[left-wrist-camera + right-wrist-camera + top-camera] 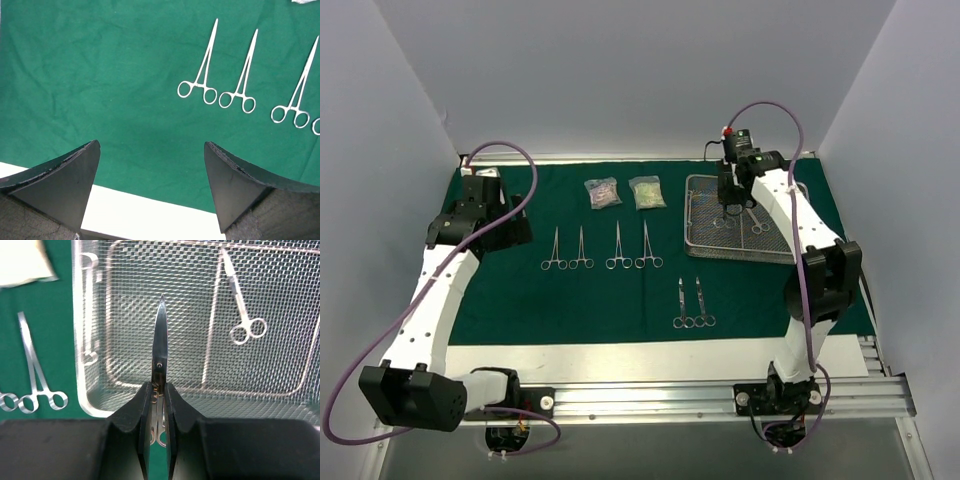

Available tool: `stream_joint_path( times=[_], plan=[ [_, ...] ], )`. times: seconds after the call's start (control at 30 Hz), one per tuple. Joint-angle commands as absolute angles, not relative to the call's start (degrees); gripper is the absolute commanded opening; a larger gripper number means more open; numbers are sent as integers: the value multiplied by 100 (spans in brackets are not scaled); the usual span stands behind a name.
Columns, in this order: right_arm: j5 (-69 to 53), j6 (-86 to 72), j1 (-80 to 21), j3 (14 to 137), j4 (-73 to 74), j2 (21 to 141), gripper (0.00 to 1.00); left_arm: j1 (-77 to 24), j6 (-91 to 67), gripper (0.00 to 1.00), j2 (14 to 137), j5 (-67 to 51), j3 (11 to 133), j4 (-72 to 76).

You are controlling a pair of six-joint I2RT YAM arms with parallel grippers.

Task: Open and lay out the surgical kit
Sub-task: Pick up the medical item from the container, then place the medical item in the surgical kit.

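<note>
Six instruments (618, 250) laid out left of mesh tray (190, 355); right hand (159, 390) pinches scissors (161, 340) above it; another instrument (242, 315) inside; left hand (152, 145) spread, empty.

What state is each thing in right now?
green cloth, spread flat.
mesh tray, on the cloth, one instrument inside.
six instruments, laid out on the cloth, closed.
two packets, lying on the cloth.
scissors, gripped, above the tray.
left gripper, open, empty.
right gripper, shut on the scissors.

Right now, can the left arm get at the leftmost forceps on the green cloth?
Probably yes: the left arm has open, empty jaws, and the leftmost forceps lie flat on the cloth nearby, nothing between.
</note>
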State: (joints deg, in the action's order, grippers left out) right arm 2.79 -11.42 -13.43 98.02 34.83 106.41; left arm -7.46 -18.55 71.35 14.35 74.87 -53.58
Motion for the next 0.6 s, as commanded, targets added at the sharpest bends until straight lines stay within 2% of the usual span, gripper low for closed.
stream_joint_path(
  times=[0.0, 0.27, 0.57],
  plan=[
    [615, -1537, -1801, 9923, 3911, 10266, 0, -756, -1670, 94, 6943, 1494, 7787, -5563],
    [940, -2687, -3451, 8948, 3675, 9827, 0, -765, -1995, 94, 6478, 1406, 7357, -5651],
    [984, -3840, -4649, 8008, 2936, 9922, 0, -773, -2013, 94, 6161, 1380, 7207, -5757]
  ],
)
